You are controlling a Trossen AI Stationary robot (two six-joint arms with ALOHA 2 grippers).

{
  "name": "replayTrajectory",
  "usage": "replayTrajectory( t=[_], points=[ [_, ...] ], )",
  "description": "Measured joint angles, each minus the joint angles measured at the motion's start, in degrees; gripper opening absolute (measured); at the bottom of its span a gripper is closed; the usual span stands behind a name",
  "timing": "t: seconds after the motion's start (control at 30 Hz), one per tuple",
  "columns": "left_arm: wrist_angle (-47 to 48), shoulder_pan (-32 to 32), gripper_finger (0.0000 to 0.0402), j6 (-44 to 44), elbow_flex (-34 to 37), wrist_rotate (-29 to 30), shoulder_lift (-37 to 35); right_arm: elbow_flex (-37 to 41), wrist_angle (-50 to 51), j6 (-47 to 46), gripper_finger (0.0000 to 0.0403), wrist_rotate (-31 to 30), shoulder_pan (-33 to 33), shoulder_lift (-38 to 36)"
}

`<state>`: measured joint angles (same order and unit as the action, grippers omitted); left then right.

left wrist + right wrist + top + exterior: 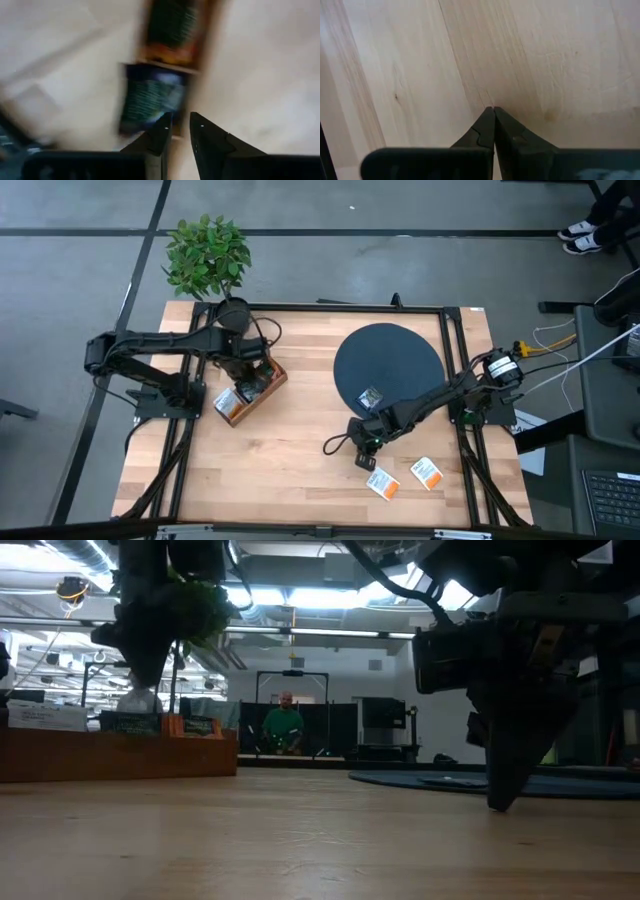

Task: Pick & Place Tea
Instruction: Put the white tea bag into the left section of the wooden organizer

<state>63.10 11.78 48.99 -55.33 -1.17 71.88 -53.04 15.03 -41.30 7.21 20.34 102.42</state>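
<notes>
1. Over the wooden box [247, 388] near the table's left edge, the left claw [179, 131] hangs with its fingers slightly apart and nothing between them — below it a dark sachet [152, 102] stands in a compartment.
2. Toward the front right of the table [290, 470], the right claw [493, 116] has its fingers pressed together, empty, with its tips close to the bare wood, just off the front edge of the dark round disc [400, 350].
3. Tea still out: one sachet on the disc [371, 397], and two white-and-orange sachets [383, 483] [427, 472] flat on the table near the front right corner, just beyond the right claw.
4. My worry — those sachets lie flat, so shut fingers coming down could merely push one along the wood instead of pinching an edge.
5. On the left, the narrow gap between fingers could catch on a divider or the sachets already filed and tip them.
</notes>
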Motion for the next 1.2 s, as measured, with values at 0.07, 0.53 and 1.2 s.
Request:
replayTrajectory(
  t=[0.07, 0.53, 1.2],
  points=[
    [-2.1, -2.2, 0.0063, 1.4, 0.0, -2.4, 0.0, 0.0, 0.2, -0.2, 0.0009, -0.5, 0.7, 0.0],
    [-35.5, -25.4, 0.0065, 16.3, 0.0, 9.9, 3.4, 0.0, 10.7, 0.7, 0.0009, -1.1, 4.1, -7.9],
    [-71.8, -30.8, 0.0059, 5.8, -3.1, 1.1, 30.1, 0.1, 14.8, -36.5, 0.0009, -3.9, 16.8, -23.7]
  ],
)
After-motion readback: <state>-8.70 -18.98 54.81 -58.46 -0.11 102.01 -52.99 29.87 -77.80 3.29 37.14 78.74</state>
